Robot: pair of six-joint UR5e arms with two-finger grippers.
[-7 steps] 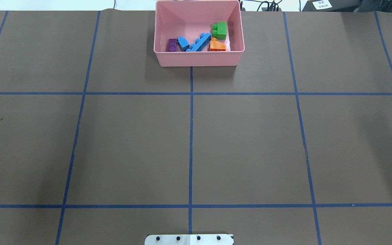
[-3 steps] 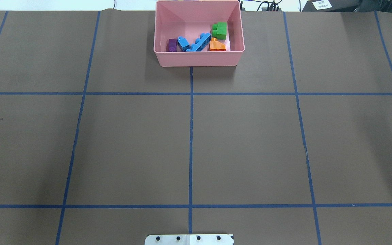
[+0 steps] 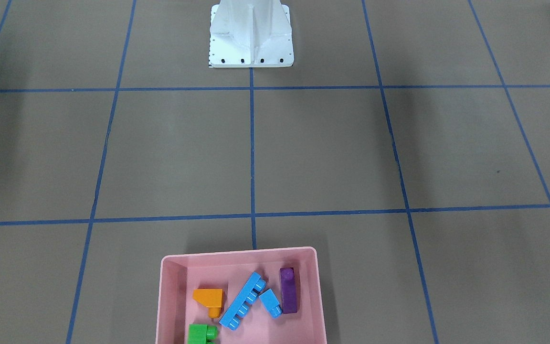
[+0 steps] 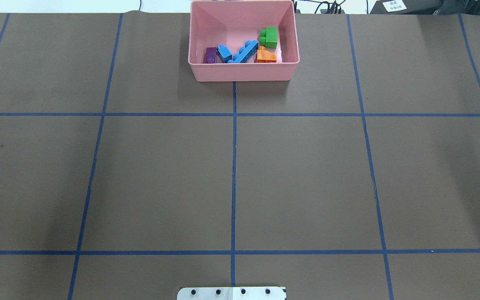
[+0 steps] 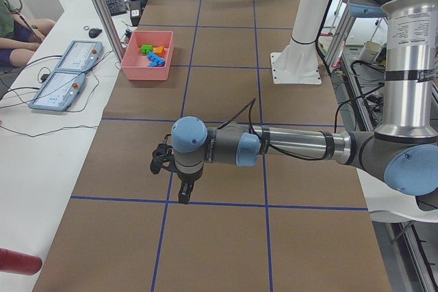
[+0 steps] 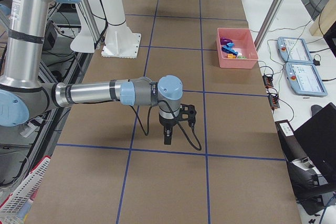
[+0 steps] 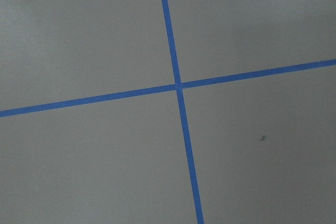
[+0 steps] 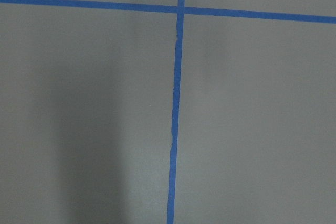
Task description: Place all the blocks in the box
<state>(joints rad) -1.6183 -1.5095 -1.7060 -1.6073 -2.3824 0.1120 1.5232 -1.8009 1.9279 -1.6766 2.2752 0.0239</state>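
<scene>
five blocks [image 4: 244,51] inside pink box [image 4: 244,71]

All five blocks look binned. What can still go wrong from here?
Little left. The box sits right at the far edge of the mat; any bump might shove it off. The cable looping beside the right end effector hangs low and may snag on retreat.

Opposing overhead, front cameras share box [image 4: 244,73]; wrist views seemingly close.
</scene>
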